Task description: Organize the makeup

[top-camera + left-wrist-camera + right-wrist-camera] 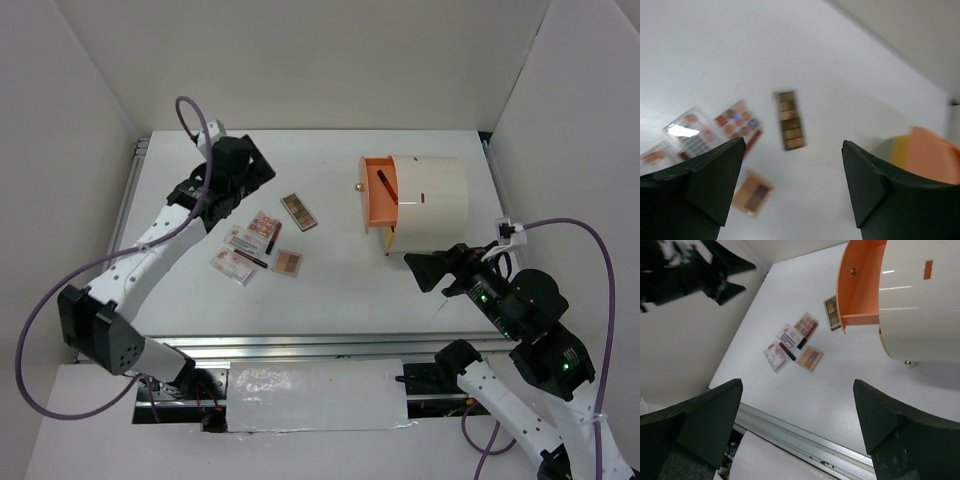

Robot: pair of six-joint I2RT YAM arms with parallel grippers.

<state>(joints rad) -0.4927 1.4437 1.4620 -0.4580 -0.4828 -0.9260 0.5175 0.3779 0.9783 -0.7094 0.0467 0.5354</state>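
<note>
Several makeup items lie on the white table left of centre. A long brown palette lies apart at the upper right of the group; it also shows in the left wrist view. A square beige palette, a pink-pan palette, two white-pink packets and dark sticks lie together. One dark stick lies in the open orange drawer. My left gripper is open and empty, above the table behind the group. My right gripper is open and empty, in front of the container.
The cream cylindrical container stands at the right, its orange drawer pulled out to the left. A metal rail runs along the table's front edge, with a white sheet below it. White walls enclose the table.
</note>
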